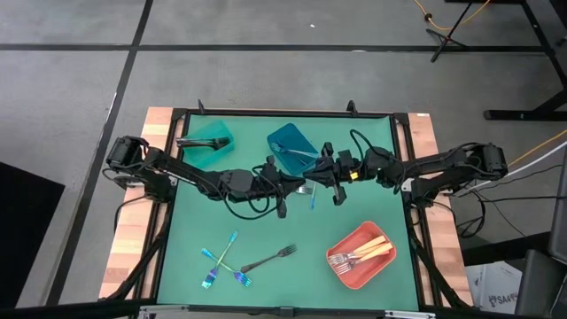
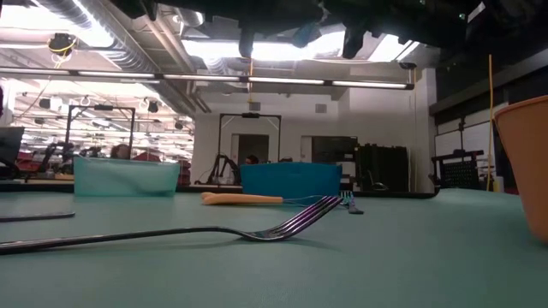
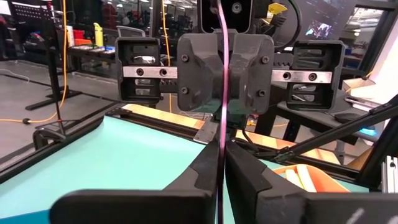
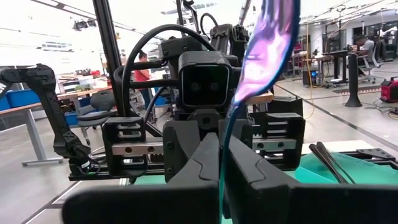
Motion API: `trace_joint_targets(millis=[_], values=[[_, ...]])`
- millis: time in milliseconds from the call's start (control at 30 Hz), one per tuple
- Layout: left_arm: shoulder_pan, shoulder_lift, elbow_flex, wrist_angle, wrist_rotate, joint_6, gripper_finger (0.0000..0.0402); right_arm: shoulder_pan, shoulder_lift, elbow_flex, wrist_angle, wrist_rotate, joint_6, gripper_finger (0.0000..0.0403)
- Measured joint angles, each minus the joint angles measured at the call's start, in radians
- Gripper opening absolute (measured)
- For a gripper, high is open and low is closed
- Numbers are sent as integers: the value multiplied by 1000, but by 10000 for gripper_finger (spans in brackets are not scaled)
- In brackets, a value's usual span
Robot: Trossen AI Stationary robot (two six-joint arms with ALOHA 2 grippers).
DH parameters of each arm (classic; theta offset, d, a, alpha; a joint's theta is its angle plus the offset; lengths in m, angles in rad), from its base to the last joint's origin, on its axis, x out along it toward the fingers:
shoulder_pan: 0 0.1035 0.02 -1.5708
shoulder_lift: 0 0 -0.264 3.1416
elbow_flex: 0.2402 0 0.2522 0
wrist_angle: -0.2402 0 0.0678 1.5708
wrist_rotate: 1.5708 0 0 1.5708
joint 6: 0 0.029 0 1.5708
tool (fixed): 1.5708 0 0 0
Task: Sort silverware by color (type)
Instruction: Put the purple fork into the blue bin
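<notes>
Above the table's middle, my two grippers face each other, both shut on one iridescent blue-teal fork (image 1: pixel 312 198). My left gripper (image 1: pixel 299 184) comes from the left and my right gripper (image 1: pixel 324 177) from the right. Seen edge-on, the fork (image 3: pixel 222 93) is a thin line in the left wrist view. Its broad shiny part (image 4: pixel 268 50) rises past the fingers in the right wrist view. More iridescent forks (image 1: pixel 221 261) and a black fork (image 1: pixel 268 259) lie flat on the green mat. My left gripper pinches the fork's thin shaft (image 3: pixel 221 163) between its two fingers, coming level from the table's left and lying across the fork. The fork is lifted clear of the mat. My right gripper pinches a narrow stretch of the fork (image 4: pixel 222 163) between its two fingers, level from the table's right and across the fork. The broad part stands beyond the fingers.
A teal bin (image 1: pixel 213 137) holding a black fork stands at the far left, with a blue bin (image 1: pixel 292 146) beside it. A coral-red bin (image 1: pixel 361 254) with gold-handled forks is near right. The black fork (image 2: pixel 291 224) lies close in the low view.
</notes>
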Motion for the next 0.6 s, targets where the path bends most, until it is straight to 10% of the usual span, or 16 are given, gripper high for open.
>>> trace_joint_targets(millis=[600], values=[[1,0,0,-16,-4,-37,77,-40,0,0,-59,11,87,0]])
